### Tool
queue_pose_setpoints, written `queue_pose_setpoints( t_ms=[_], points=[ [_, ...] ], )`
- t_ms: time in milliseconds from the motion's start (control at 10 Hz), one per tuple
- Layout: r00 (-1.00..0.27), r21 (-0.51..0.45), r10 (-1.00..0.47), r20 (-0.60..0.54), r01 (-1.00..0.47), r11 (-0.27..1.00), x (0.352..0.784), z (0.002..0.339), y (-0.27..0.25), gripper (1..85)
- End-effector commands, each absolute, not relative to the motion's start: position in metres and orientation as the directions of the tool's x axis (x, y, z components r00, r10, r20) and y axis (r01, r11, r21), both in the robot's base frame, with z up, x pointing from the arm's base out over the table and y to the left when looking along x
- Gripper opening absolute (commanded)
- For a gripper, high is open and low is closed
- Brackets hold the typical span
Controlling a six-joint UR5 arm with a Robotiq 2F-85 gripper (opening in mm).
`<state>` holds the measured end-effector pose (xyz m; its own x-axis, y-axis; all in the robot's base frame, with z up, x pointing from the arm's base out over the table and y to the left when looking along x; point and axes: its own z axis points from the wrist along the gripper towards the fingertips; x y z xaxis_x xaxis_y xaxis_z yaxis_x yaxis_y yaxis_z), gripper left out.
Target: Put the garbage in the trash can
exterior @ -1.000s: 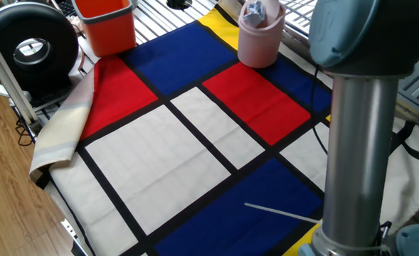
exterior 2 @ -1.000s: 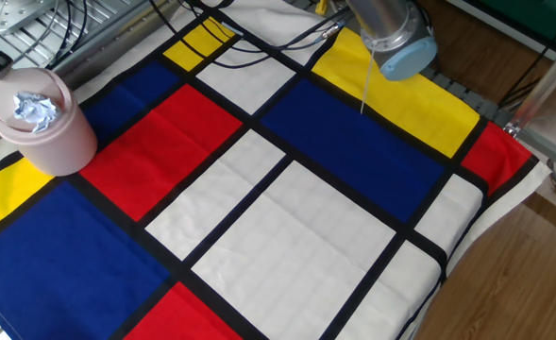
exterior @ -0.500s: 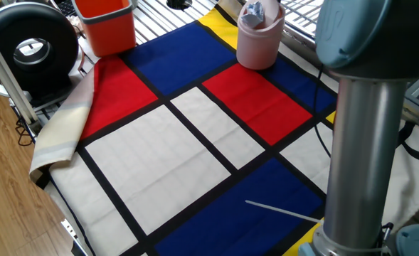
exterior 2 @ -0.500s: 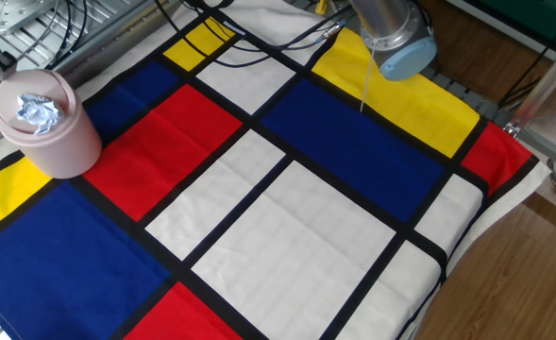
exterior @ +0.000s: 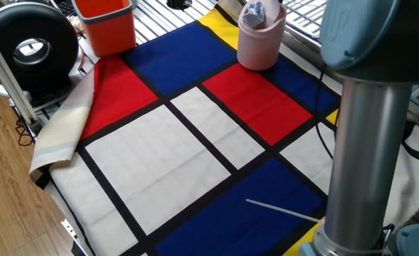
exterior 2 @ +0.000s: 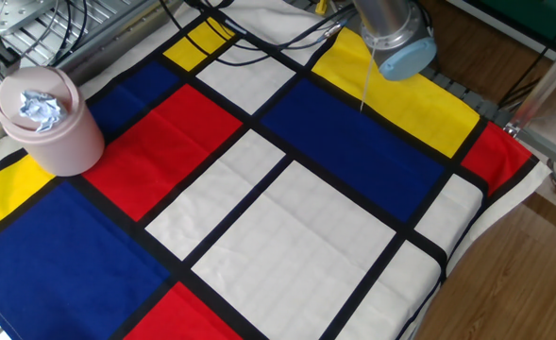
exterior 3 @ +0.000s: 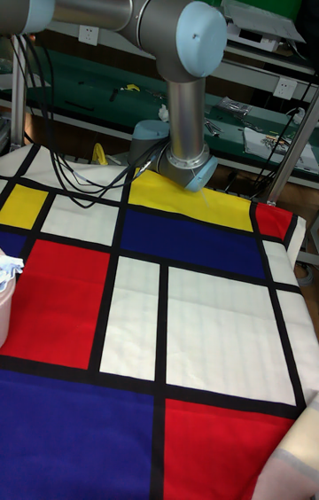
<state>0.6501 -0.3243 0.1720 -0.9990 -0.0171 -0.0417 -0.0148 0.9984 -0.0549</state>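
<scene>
The garbage (exterior: 254, 11), a crumpled white-grey paper wad, rests in the open top of the pale pink trash can (exterior: 257, 44). The can stands at the far corner of the colour-block cloth. From the other side the garbage (exterior 2: 40, 108) lies in the mouth of the trash can (exterior 2: 53, 140) at the left edge. The tall view catches only the can's rim (exterior 3: 3, 305) with the wad (exterior 3: 8, 269) above it. The arm's upper link runs out of the picture to the left there. The view from the other side shows part of the gripper.
An orange square bin (exterior: 108, 25) stands on the rack at the back left, beside a black round device (exterior: 28, 46). The grey arm column (exterior: 366, 142) fills the right foreground. A thin white strip sticks out from the arm above a blue panel. Black cables (exterior 2: 244, 28) run near the arm's base.
The trash can with the wad has slid a little to the right in the other fixed view. The arm column has edged right in one fixed view.
</scene>
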Motion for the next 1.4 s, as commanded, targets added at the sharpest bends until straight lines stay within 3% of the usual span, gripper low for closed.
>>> queue_pose_setpoints(
  t_ms=[0,600,800,1000,1300],
  points=[
    [-0.998,-0.039,0.018,-0.054,0.020,0.999,0.643,0.170,-0.323,1.0],
    [-0.999,0.020,0.035,-0.027,0.034,0.999,0.637,0.160,-0.310,1.7],
    [-0.999,0.013,-0.039,-0.007,-0.039,0.999,0.633,0.159,-0.319,20.7],
    [-0.997,0.012,-0.071,0.023,-0.071,0.997,0.627,0.163,-0.323,32.7],
    [-0.996,0.017,-0.081,0.024,-0.080,0.997,0.629,0.164,-0.322,36.7]
  ],
)
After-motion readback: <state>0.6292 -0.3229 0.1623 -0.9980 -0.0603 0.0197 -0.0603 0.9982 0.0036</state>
